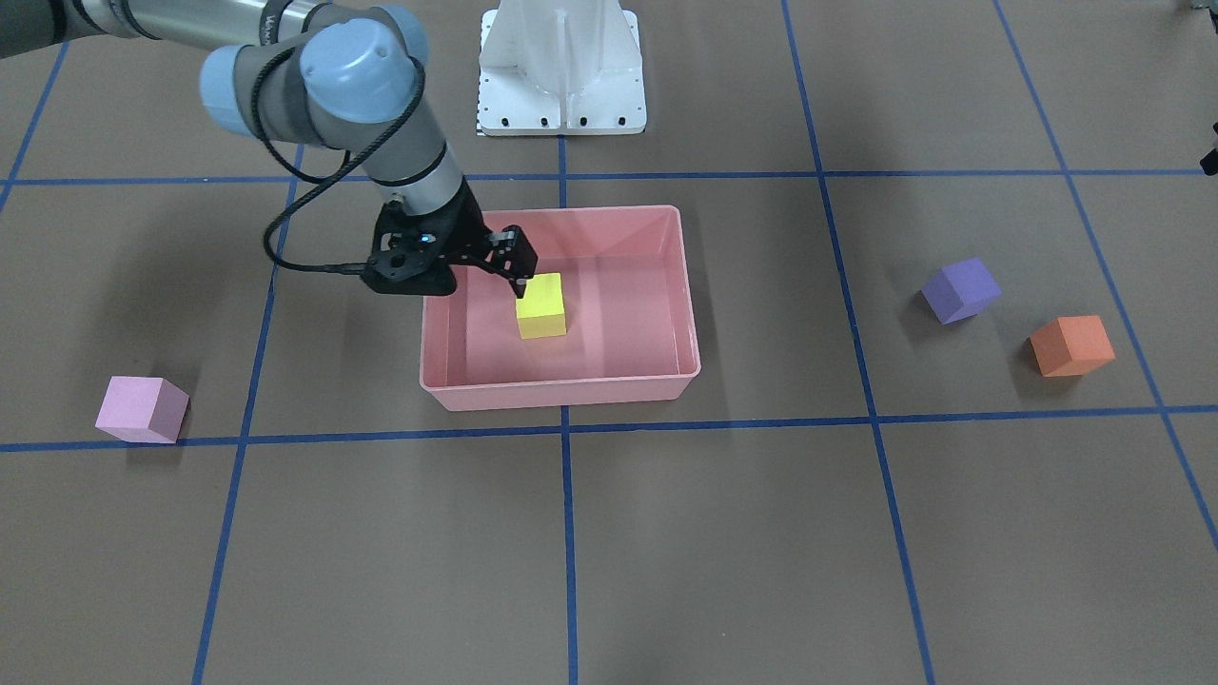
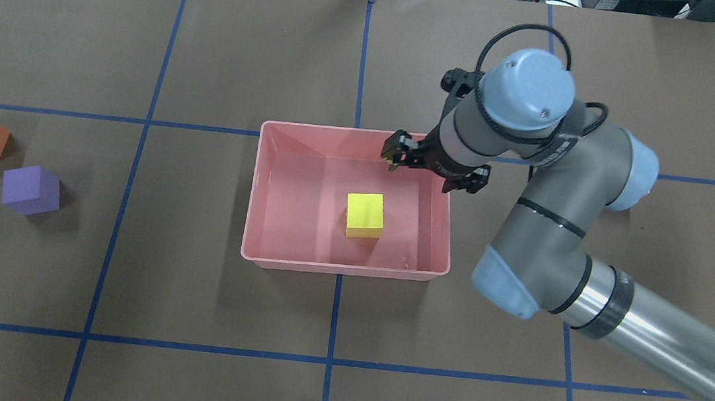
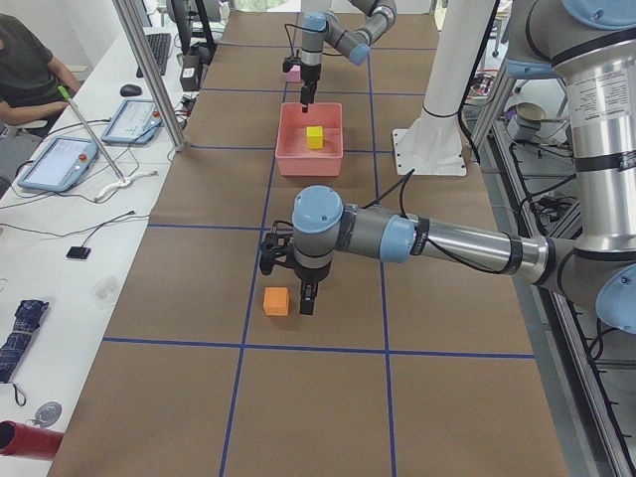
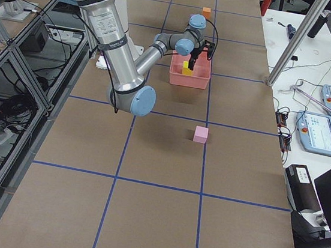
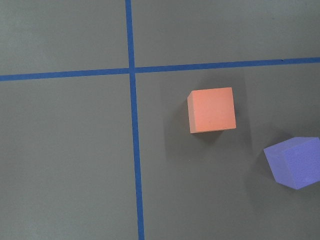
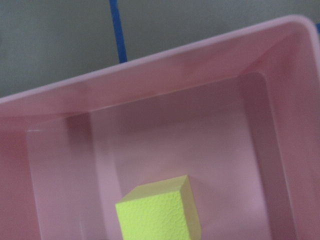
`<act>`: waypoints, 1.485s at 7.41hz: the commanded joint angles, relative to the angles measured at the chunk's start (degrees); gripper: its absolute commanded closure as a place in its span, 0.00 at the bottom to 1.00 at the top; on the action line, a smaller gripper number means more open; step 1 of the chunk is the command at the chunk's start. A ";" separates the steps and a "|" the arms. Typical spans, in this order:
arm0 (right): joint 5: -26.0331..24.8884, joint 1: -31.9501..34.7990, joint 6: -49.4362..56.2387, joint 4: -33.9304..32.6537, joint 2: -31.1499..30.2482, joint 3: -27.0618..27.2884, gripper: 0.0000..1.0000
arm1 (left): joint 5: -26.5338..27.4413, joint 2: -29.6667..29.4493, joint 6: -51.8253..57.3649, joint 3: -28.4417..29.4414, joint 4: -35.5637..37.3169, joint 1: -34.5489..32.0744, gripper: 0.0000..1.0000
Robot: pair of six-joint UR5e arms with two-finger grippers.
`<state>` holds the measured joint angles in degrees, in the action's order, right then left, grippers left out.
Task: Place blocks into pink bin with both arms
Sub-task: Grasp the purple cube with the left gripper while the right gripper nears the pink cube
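One brown mat (image 1: 742, 552) bears blue tape gridlines (image 1: 568, 533).

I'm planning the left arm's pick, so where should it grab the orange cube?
Come straight down from above and pinch two opposite side faces of the orange cube. It sits flat with all sides free; the purple cube stands apart off one corner.

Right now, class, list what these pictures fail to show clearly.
Left gripper: shows only in the exterior left view.
Purple block: cut off by the left wrist view's right edge.
Yellow-green block: cut off by the right wrist view's bottom edge.
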<state>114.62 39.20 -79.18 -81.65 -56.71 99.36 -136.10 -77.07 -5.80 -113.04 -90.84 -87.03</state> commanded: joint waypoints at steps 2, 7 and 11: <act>6.28 13.93 14.01 -0.18 -9.37 -1.69 0.02 | -0.74 -0.89 0.26 0.01 -1.88 0.28 0.00; 9.57 21.08 27.83 0.17 -17.64 -2.32 0.02 | 6.44 -3.88 -32.02 0.80 -15.24 20.10 0.00; 10.80 22.41 29.70 0.26 -19.14 -2.85 0.02 | 9.19 -11.35 -51.50 9.13 -16.90 30.60 0.00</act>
<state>125.39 61.46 -49.65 -81.46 -75.58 96.57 -127.15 -86.75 -54.20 -107.28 -106.81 -58.48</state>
